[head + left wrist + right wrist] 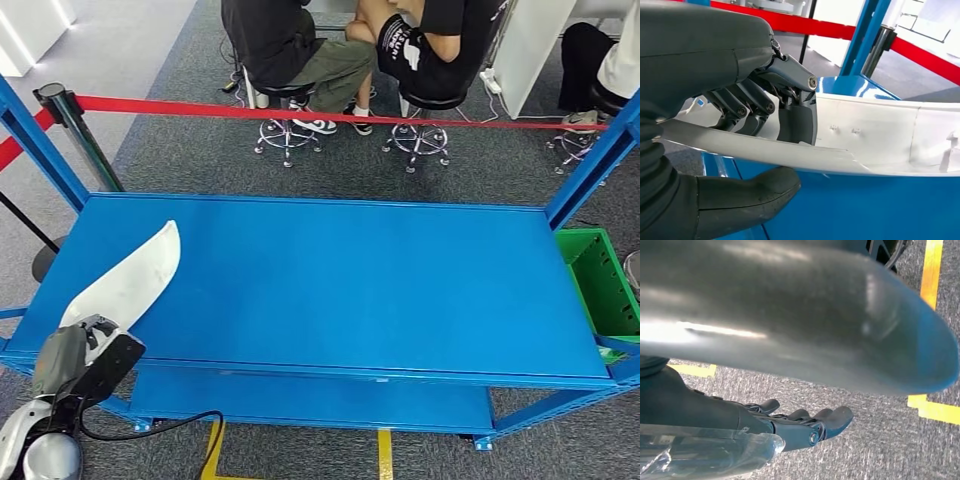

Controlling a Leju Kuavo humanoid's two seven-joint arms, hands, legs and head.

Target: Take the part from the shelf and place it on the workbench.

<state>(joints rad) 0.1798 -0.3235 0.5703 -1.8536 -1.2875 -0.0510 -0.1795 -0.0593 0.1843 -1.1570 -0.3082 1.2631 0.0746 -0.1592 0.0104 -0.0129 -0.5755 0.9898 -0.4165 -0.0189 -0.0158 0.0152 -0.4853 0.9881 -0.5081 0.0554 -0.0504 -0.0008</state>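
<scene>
While our left hand (753, 107) clasps the long white curved plastic part (132, 280), dark fingers (742, 107) on its inner face and the thick thumb beneath its edge, the far end of the part lies over the left portion of the broad blue metal counter (340, 280); we cannot tell whether that end touches the surface. We judge the step in hand to be the setting down: we should lower the near end until the whole length rests flat, well inside the front edge, and only then spread the fingers, since a thin curved shell like this may rock or slide if let go while tilted. Our right hand (806, 425) hangs over the grey carpet, its fingers straight and holding nothing. Ahead, a red barrier tape (302, 113) runs across beyond the counter, with people seated on stools (423, 120) behind it, well apart from the part. A green plastic crate (600, 280) sits past the counter's right end, and a blue upright post (45, 150) stands near the part's far tip, so we would keep it from swinging that way.
</scene>
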